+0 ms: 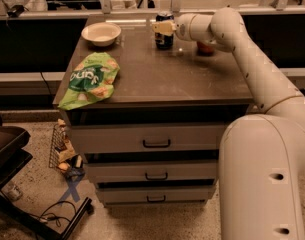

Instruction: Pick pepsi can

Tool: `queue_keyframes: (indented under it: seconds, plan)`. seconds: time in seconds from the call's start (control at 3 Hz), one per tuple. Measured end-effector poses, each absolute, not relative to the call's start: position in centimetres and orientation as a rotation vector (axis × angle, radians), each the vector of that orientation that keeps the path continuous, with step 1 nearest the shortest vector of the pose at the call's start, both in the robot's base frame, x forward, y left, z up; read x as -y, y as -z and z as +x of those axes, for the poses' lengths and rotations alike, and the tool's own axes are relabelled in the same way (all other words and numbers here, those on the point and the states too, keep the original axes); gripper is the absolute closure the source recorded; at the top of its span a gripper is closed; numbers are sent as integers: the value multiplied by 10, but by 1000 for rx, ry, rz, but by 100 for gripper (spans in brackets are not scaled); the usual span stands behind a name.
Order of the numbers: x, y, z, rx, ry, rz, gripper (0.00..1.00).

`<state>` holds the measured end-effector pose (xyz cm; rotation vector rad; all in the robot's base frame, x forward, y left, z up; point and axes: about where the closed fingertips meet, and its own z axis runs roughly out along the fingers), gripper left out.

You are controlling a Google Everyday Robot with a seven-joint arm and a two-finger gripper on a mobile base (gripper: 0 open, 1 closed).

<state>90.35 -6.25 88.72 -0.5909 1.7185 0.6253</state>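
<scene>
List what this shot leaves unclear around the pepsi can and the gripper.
All in the camera view:
- Gripper, at the pepsi can on the far side of the cabinet top: its own body hides whether it touches the can.
- Reddish object: mostly behind the arm, unidentifiable.
- Floor basket contents: too small and dim.

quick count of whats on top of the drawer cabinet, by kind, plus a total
cans: 1, the pepsi can
bowls: 1, the white bowl
snack bags: 1, the green bag
red objects: 1, the red object, partly hidden behind the arm
total: 4
The hand is at the pepsi can, near the back edge of the top.
</scene>
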Motion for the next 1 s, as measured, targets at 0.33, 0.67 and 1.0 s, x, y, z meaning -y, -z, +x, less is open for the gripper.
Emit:
queue_keyframes:
  seconds: [0.33, 0.67, 1.0]
  plan:
    - [59, -886, 904, -1719, -629, -594, 72]
    - [56, -884, 904, -1721, -633, -596, 95]
    - [58, -906, 900, -1683, -629, -602, 100]
